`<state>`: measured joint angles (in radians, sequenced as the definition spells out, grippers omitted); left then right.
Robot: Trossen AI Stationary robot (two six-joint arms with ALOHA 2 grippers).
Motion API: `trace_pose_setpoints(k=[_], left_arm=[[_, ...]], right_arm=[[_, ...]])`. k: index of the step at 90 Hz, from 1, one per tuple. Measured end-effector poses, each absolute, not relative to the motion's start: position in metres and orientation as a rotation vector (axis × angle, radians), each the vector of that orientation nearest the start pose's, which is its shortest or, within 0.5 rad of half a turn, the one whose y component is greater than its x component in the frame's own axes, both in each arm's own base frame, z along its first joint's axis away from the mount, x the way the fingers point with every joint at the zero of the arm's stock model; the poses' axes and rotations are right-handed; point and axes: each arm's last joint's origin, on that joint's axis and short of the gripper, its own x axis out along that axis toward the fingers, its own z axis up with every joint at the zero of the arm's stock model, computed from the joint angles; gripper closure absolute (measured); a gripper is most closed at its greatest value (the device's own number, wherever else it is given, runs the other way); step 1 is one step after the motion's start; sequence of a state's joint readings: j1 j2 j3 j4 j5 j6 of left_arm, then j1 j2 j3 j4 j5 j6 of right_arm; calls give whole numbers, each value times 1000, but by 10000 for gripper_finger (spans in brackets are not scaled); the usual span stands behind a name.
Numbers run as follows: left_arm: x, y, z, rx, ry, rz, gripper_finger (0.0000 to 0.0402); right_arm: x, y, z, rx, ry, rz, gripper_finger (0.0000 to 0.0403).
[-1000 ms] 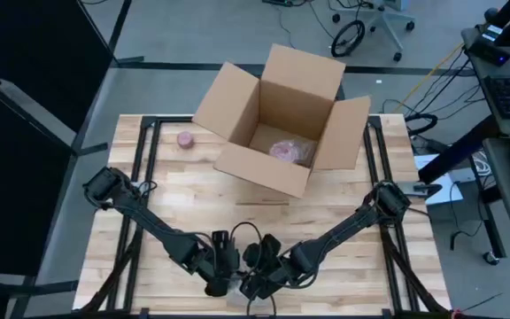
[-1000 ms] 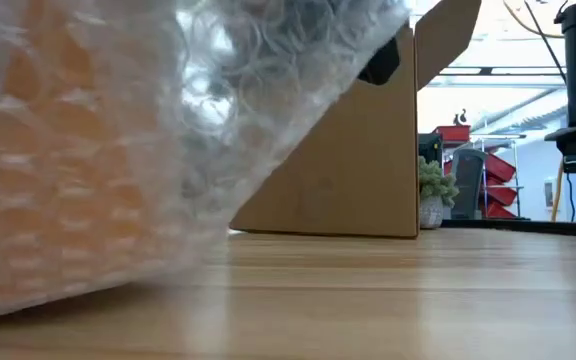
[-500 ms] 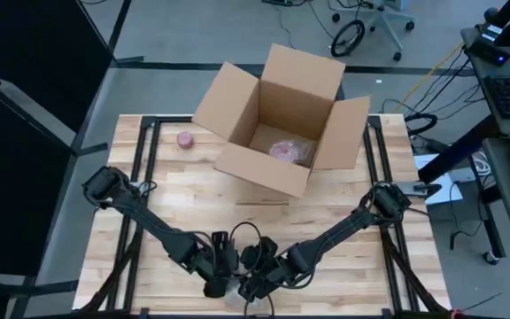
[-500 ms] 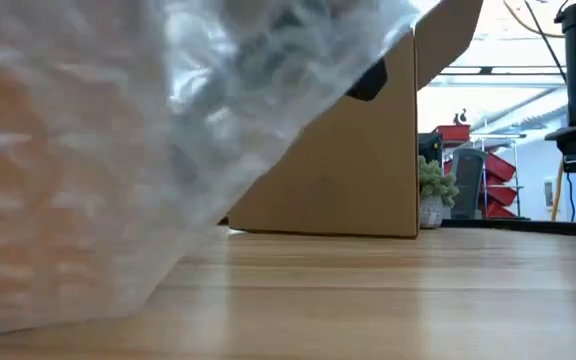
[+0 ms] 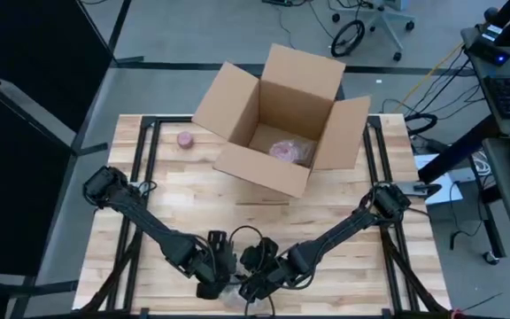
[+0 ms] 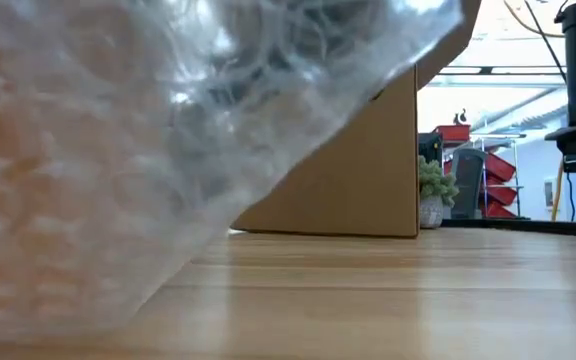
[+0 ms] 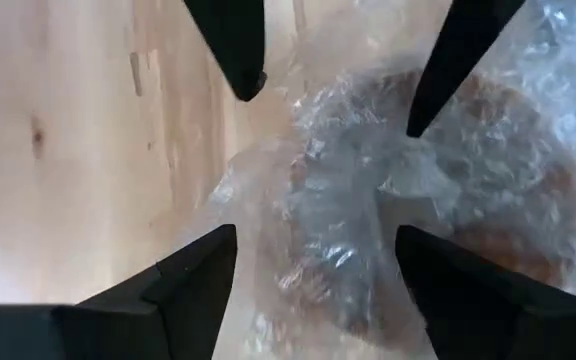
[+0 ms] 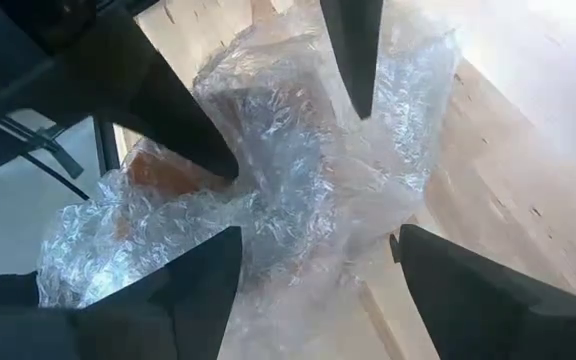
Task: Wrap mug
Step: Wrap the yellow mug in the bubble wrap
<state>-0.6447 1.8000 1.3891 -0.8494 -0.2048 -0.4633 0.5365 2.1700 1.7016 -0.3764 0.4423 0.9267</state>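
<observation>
The mug shows as an orange shape inside a crumpled bundle of clear bubble wrap [image 7: 368, 230], at the middle of the table's near edge [image 5: 234, 299]. In the low view the bundle [image 6: 118, 150] fills the left side. My left gripper [image 7: 333, 105] is open, with one finger over the bundle [image 5: 212, 282] and the other over bare wood at its edge. My right gripper [image 8: 288, 135] comes in from the right [image 5: 253, 288] and is open at the bundle. The high view hides most of the bundle under both grippers. My left gripper may touch the wrap with one fingertip [image 7: 418, 120]; I cannot tell. My right gripper has a ridge of the crumpled wrap [image 8: 268, 170] between its two fingers, several layers thick. One fingertip [image 8: 218, 160] dents into the wrap. The orange mug shows through the wrap beside it.
An open cardboard box [image 5: 277, 120] stands at the table's far middle, with a pinkish bubble-wrapped thing [image 5: 290, 151] inside. A small pink object [image 5: 185, 139] lies at the far left. Bare wood lies between the box and the grippers.
My left gripper has shifted a little toward the table's left edge. In the low view the bundle has moved and turned, and its upper part now reaches farther across the box.
</observation>
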Motion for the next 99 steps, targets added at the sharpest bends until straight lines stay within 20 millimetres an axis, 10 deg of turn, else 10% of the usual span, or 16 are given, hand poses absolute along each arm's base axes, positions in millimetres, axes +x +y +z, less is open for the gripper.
trace_pose_setpoints(k=[58, 99], left_arm=[[211, -208, 320, 183, 986, 33, 139], [153, -193, 303, 90, 960, 200, 139]], right_arm=[[426, 222, 196, 540, 735, -195, 148], [447, 204, 235, 520, 799, -158, 148]])
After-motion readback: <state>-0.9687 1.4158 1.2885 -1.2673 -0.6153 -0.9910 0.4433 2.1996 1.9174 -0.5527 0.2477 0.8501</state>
